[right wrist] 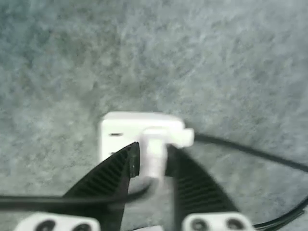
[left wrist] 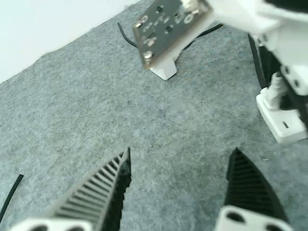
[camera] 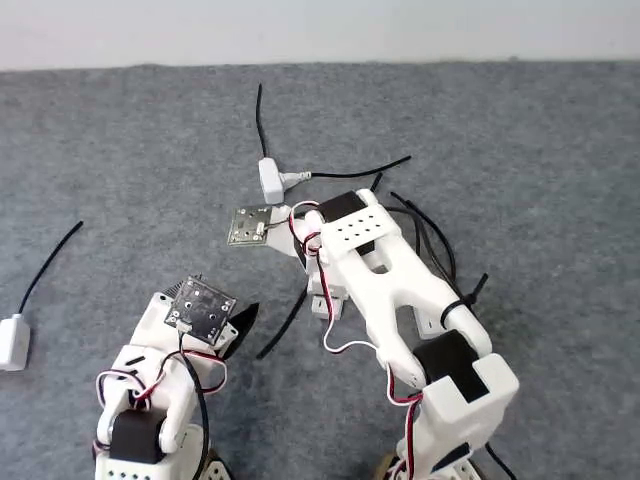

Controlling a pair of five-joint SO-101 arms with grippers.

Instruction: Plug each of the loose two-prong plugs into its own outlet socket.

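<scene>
Two-prong plug (right wrist: 155,144), white, was clenched between the black fingers of the right hand (right wrist: 154,161). It was pressed against a white outlet socket (right wrist: 120,129) lying on the grey carpeted bench (right wrist: 216,57), and its black cable (right wrist: 250,150) led off to one side. Whether the prongs were fully seated could not be told. The left hand (left wrist: 181,154) was released, its ribbed fingers spread wide above bare carpet, near the right arm and apart from every socket. Farther back on the bench a second socket (camera: 270,183) already carried a plugged-in connector (camera: 294,180), with its lead (camera: 360,170) trailing away. Well apart, at the bench's left edge, lay a white block (camera: 12,342) with a thin black wire (camera: 50,255).
</scene>
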